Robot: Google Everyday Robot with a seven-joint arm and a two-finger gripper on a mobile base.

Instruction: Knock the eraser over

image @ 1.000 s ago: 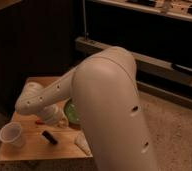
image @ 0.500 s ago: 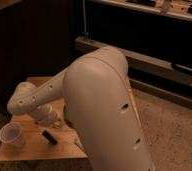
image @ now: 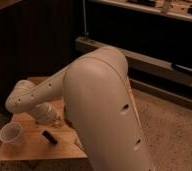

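Lying flat near the bench's (image: 19, 152) front edge, the dark eraser (image: 50, 137) looks already toppled. Just behind it hangs the end effector (image: 55, 121); I cannot tell its state. A clear cup (image: 10, 135) stands at the left edge.

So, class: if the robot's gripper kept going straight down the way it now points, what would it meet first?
Probably the wooden table. The gripper hangs low over it, with the dark eraser just nearer the camera and the plastic cup off to one side; depth is unclear.
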